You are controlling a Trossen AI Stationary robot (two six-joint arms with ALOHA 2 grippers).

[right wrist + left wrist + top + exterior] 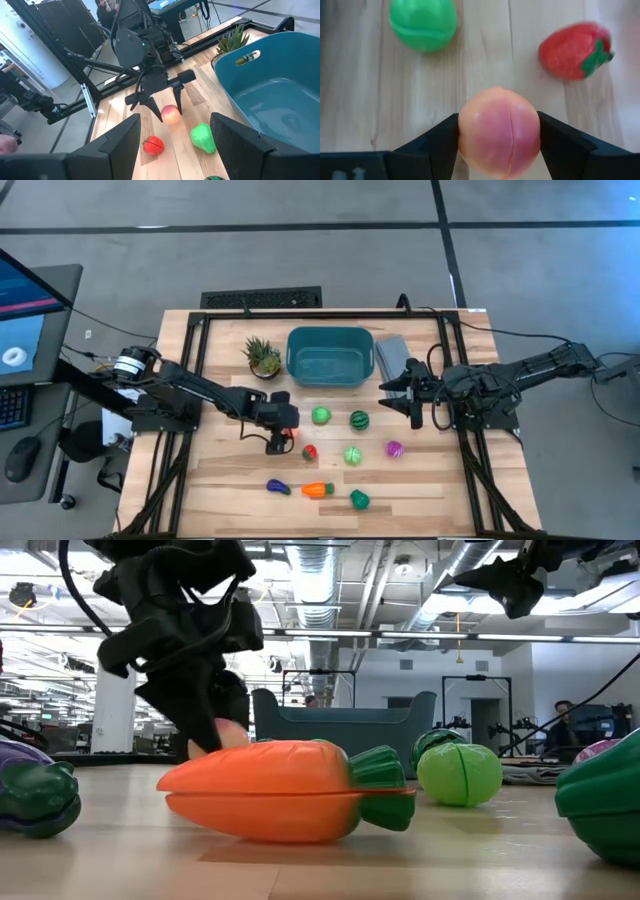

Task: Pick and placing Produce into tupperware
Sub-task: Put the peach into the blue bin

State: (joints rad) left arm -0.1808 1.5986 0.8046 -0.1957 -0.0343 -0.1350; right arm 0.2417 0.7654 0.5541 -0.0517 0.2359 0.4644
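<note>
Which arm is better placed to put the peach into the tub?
The left: its gripper has the peach between its fingers. The right gripper waits empty beside the tub.

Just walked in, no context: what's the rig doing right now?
Sorting toy produce into the teal tub, which looks empty so far. The left gripper is down at the table with its jaws on either side of the pink peach, right against it; whether it has left the wood is hard to say. A strawberry and a green ball lie just beyond it. The right gripper waits in the air beside the tub, holding nothing. The carrot, watermelon and the other pieces lie loose on the table.
</note>
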